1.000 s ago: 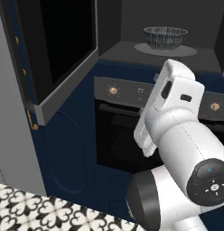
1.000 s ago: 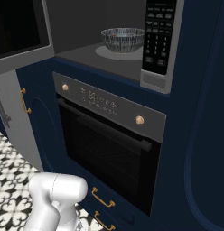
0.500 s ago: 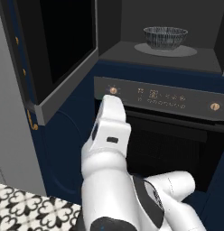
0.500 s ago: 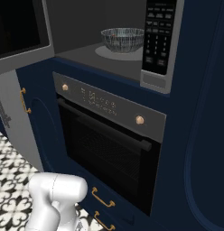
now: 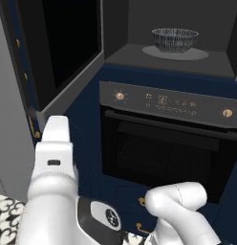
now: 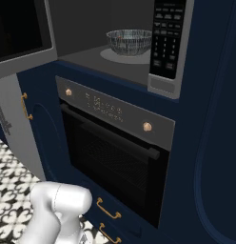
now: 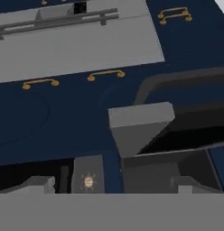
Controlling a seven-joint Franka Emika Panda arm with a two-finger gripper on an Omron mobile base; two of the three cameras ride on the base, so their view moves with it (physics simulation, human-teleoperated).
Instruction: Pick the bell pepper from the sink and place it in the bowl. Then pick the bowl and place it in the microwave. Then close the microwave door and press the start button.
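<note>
From your right base camera you see the bowl (image 6: 130,41) sitting on the round turntable (image 6: 115,55) inside the open microwave (image 6: 91,28). Its keypad panel (image 6: 165,38) stands just right of the bowl. The microwave door (image 6: 22,33) hangs swung out at upper left. Below the cavity sits the black oven (image 6: 113,157) with gold knobs (image 6: 147,126) and a bar handle. A patterned tile floor (image 6: 10,190) lies lower left, beside the arm's white link (image 6: 55,214).

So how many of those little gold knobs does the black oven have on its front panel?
2: one gold knob at the left end of the oven panel, the other at the right end. None looks hidden.
</note>
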